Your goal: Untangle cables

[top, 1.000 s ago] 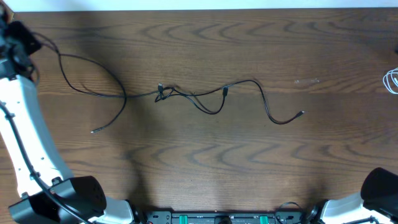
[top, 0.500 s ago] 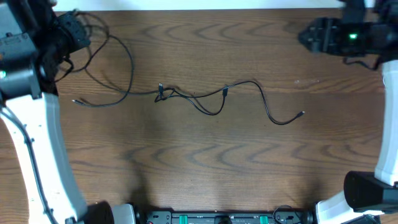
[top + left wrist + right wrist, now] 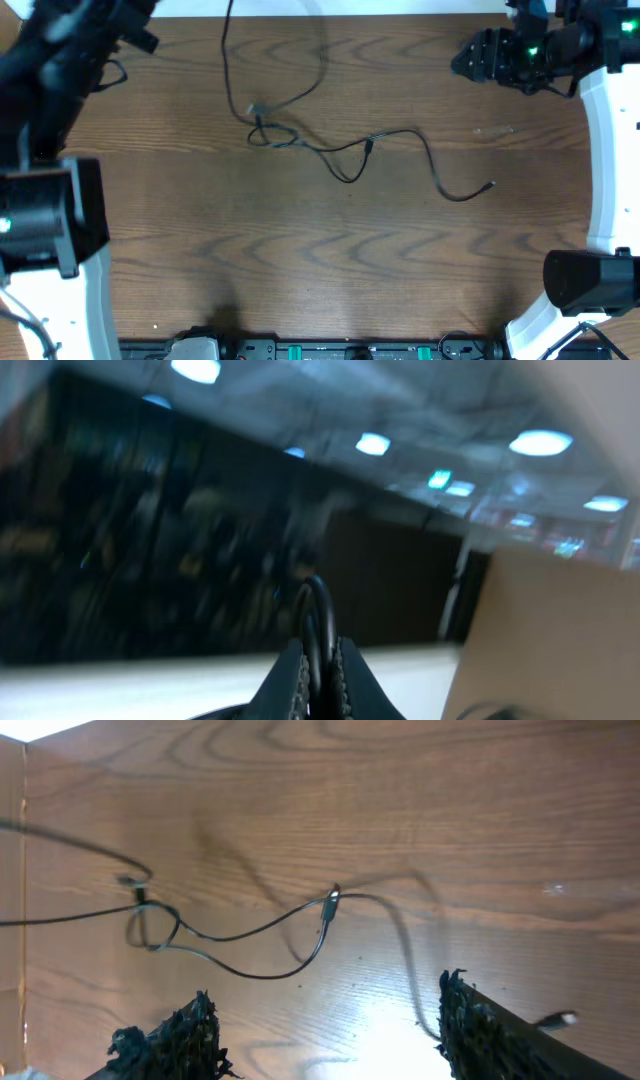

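No lettering, label, brand, number or sign is legible anywhere.

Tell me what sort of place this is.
Probably an indoor robotics lab or workshop: a wood-grain table with thin black cables on it, a white robot arm, and ceiling lights in the left wrist view.

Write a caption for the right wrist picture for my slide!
Open right end effector hovers over knotted black cables on a wooden table.
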